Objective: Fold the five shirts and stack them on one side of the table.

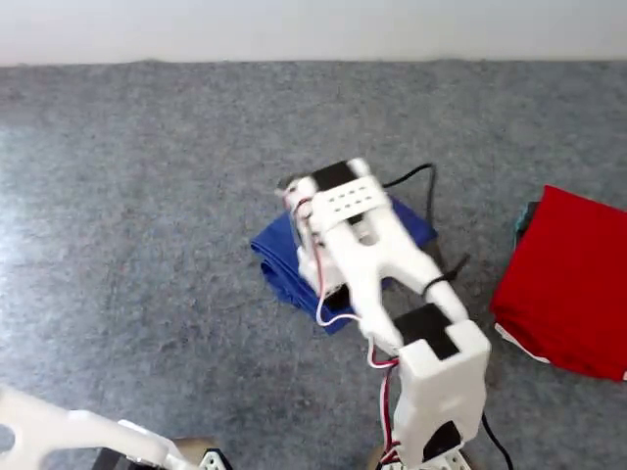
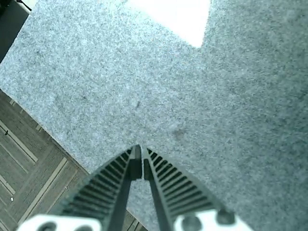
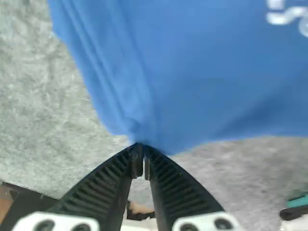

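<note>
The right pincer (image 3: 138,149) pinched the edge of the blue folded cotton shirt (image 3: 192,72), which spread ahead of its tips. A low, slow drag would probably keep the folds from slipping. The grey felt worktop (image 1: 147,196) lay open around it, and the red folded shirt (image 1: 568,284) sat well apart to one side. The left pincer (image 2: 139,156), pressed together on nothing, hung near the worktop's edge.

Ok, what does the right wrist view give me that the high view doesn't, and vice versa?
Right wrist view: the right gripper, jaws closed on a bunched edge of the blue shirt, plus white print on that shirt. High view: the folded red shirt off to one side, the right arm covering the blue shirt's middle, and the left arm at the near table edge. Both: the blue shirt lying on the grey table.
</note>
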{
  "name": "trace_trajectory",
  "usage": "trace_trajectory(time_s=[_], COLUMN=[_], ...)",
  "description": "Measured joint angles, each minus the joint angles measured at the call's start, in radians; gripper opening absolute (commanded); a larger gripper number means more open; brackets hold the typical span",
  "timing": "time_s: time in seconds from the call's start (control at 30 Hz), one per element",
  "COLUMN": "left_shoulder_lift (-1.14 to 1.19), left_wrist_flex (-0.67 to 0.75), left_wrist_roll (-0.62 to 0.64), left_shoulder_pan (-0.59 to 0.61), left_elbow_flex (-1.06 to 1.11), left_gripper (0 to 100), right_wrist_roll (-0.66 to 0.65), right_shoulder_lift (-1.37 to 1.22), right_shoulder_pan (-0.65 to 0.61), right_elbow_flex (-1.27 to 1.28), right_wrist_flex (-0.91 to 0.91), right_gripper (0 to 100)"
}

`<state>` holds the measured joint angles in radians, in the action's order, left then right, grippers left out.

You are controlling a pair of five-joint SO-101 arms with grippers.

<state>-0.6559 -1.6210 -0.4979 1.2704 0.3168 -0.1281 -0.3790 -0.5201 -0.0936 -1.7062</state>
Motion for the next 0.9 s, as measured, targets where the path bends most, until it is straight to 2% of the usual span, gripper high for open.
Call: trace_trajectory(time_s=[0.17, 0.27, 0.4, 0.67, 0.8, 0.9], left_shoulder_lift=[0.0, 0.0, 0.0, 0.0, 0.0, 0.0], left_wrist_flex=[0.0, 0.0, 0.0, 0.0, 0.0, 0.0], left_wrist_roll=[0.0, 0.0, 0.0, 0.0, 0.0, 0.0], left_shoulder_pan=[0.0, 0.0, 0.0, 0.0, 0.0, 0.0], left_elbow_flex=[0.0, 0.0, 0.0, 0.0, 0.0, 0.0], left_gripper=[2, 2, 2, 2, 2, 2], right_wrist_roll=[0.011, 0.011, 0.011, 0.011, 0.011, 0.014], right_shoulder_lift=[-0.014, 0.009, 0.121, 0.166, 0.035, -0.061], right_shoulder_pan=[-0.112, -0.13, -0.106, 0.098, 0.092, 0.038], right_elbow_flex=[0.005, 0.005, 0.005, 0.005, 0.005, 0.005], right_wrist_flex=[-0.044, -0.048, -0.048, 0.032, 0.041, 0.021], right_gripper=[0.9, 0.9, 0.9, 0.9, 0.9, 0.9])
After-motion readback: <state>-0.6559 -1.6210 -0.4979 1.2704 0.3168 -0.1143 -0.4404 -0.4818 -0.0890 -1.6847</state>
